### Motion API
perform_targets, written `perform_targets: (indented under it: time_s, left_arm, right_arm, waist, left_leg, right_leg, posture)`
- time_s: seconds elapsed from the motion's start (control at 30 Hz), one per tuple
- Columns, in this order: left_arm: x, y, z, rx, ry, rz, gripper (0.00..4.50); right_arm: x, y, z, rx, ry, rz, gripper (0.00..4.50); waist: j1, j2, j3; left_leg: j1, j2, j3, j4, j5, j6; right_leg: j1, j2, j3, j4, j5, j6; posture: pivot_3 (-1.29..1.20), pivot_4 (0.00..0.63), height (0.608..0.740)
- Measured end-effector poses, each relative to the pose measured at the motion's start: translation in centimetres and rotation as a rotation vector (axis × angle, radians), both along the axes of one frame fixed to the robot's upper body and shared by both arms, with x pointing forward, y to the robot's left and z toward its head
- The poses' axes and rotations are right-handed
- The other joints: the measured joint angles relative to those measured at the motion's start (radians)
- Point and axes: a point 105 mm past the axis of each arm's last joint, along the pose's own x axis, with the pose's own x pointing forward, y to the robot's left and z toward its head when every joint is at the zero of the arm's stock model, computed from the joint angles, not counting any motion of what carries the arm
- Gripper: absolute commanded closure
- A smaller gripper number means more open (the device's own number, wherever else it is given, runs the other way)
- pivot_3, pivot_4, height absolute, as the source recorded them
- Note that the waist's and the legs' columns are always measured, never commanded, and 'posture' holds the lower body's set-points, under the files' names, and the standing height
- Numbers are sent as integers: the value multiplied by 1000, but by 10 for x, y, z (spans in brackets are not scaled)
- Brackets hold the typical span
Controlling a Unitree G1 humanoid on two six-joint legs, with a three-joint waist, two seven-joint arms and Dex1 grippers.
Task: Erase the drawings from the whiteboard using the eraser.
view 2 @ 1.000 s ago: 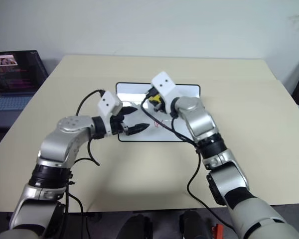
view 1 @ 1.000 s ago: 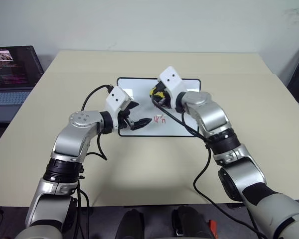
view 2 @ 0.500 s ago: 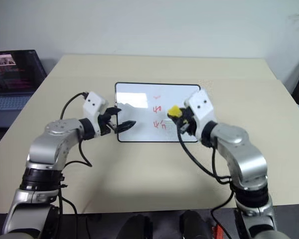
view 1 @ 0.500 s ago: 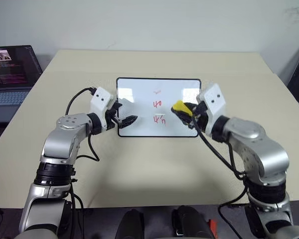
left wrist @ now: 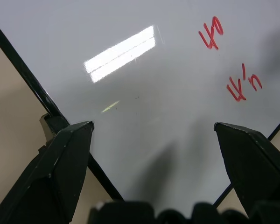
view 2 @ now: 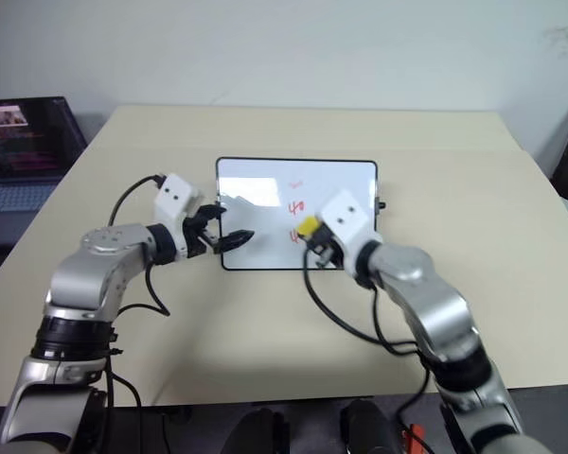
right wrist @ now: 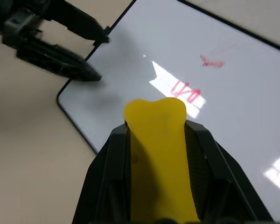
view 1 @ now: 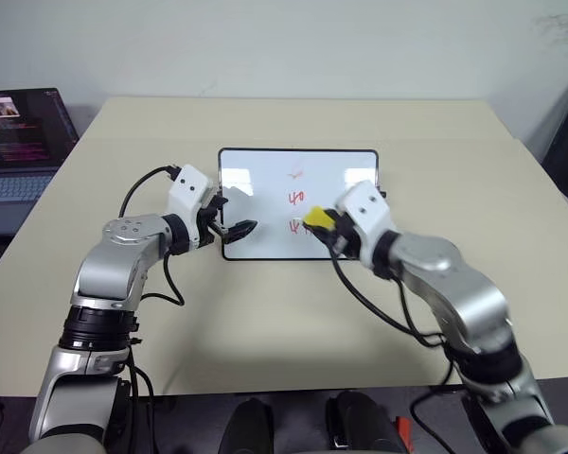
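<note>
Right hand point(view 1: 314, 225) clamping eraser point(view 1: 313, 219), over whiteboard point(view 1: 256, 180) near edge

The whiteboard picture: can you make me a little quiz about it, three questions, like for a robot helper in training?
1. True or false: the whiteboard is wiped clean.
2. Which gripper holds the eraser? A) left B) right C) neither
3. Fill in: the left gripper sits at the board's near ____ corner, fingers apart.

Key
1. False: the red drawings are there, in three short rows.
2. B: the right gripper is shut on the yellow block, at the lowest row.
3. Left: it is open astride the black frame and holds nothing.
</note>
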Motion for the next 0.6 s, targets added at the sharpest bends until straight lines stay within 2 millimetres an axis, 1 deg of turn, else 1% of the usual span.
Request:
perform_targets:
  time_s: [0.1, 0.2, 0.3, 0.47, 0.53, 0.6]
  left_arm:
    - [0, -4, 1, 2, 9, -18, 0]
    - [-1, -5, 3, -5, 20, -27, 0]
    - [-10, -3, 2, -4, 43, -27, 0]
    - [-35, -1, -14, 2, 112, -36, 0]
    - [-39, -2, -13, 0, 112, -30, 0]
    - [-40, -3, -5, 0, 80, -18, 0]
  right_arm:
    - [12, 11, 19, 2, -68, 9, 3285]
    - [16, 17, 18, 13, -65, 18, 3285]
    - [17, 17, 16, 14, -58, 19, 3285]
    - [16, 14, 20, 22, -70, 23, 3285]
    - [16, 8, 26, 34, -84, 12, 3285]
    - [14, 4, 31, 49, -99, 11, 3285]
  waist:
    - [5, 0, 0]
    - [7, 0, 0]
    - [6, 0, 0]
    - [4, 0, 0]
    - [6, 0, 0]
    - [9, 0, 0]
  left_leg:
    - [-1, 1, 0, 0, 0, 0]
    - [-2, 3, 0, 0, 0, 0]
    - [-3, 2, 0, 0, 0, 0]
    - [-3, 2, 0, -3, 0, 0]
    - [-3, 2, -1, -3, 0, 0]
    - [-3, 2, -1, -2, 0, 0]
  right_leg:
    - [0, 0, -1, -1, 0, 0]
    - [0, -1, 0, -2, 0, 0]
    - [-1, -5, 0, -3, 0, 0]
    - [-1, -5, -1, -3, 0, 0]
    - [-1, -5, -1, -3, 0, 0]
    - [-1, -5, -2, -3, 0, 0]
  posture:
    - [0, 150, 740]
    - [0, 150, 740]
    - [0, 150, 740]
    - [0, 150, 740]
    - [0, 150, 740]
    - [0, 150, 740]
